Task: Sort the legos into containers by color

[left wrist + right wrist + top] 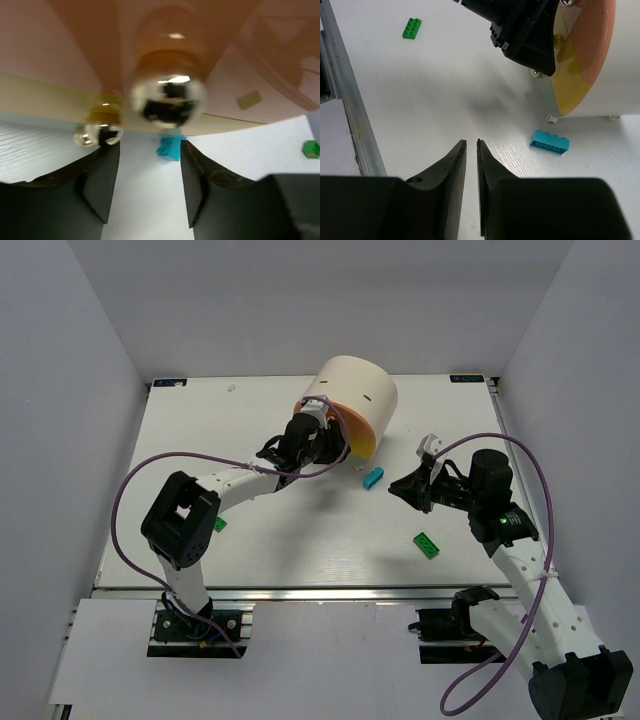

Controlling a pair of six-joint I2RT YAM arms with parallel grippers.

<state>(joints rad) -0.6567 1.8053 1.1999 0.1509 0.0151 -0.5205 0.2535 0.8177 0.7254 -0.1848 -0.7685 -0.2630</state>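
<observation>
The cream drum (357,388) lies on its side, and its drawer fronts (358,440) show orange, yellow and peach bands. My left gripper (333,447) is right at those fronts and stands open. In the left wrist view a shiny round knob (169,97) sits just beyond the left gripper (150,145), with nothing between the fingers. A smaller knob (99,134) shows to its left. A teal lego (373,477) lies on the table below the drum. One green lego (427,545) lies near the right arm and another (219,524) near the left arm. My right gripper (395,488) hovers shut and empty; in its wrist view the right gripper (471,141) is left of the teal lego (549,142).
The white table (300,560) is walled in by white panels. A metal rail (350,115) runs along its near edge. Purple cables loop off both arms. The drum stands on small metal feet (551,118).
</observation>
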